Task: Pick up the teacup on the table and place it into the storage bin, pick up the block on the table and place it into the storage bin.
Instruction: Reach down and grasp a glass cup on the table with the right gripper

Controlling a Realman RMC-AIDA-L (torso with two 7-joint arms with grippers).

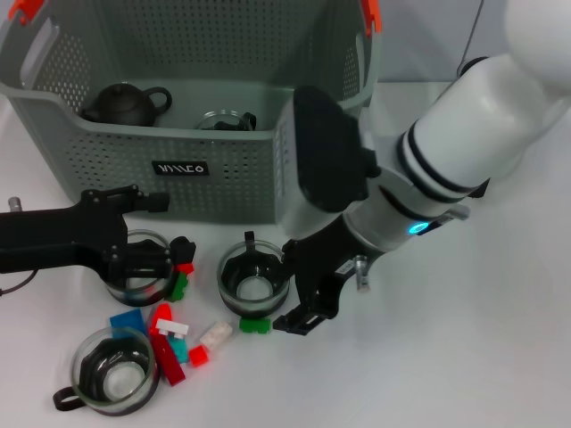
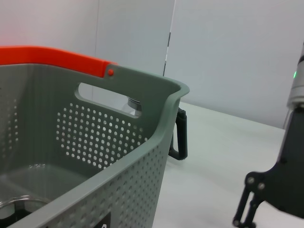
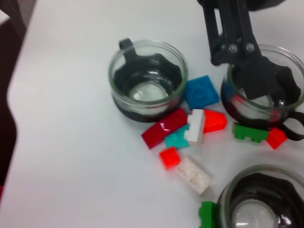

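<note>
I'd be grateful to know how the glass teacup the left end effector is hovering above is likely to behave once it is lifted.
The teacup looks like smooth clear glass, so it is probably slippery and breakable. The left end effector hovers well above it, and a hold on one wall might let it tilt. Blocks touch its side and may get nudged.

We see a dark teapot (image 1: 125,104) at the far left, and to its right a glass teacup (image 1: 227,120) with a black handle. The white surface (image 1: 464,357) carries everything and runs bare to the near right. Behind it, we see a pale wall (image 2: 237,52) in the left wrist view.
</note>
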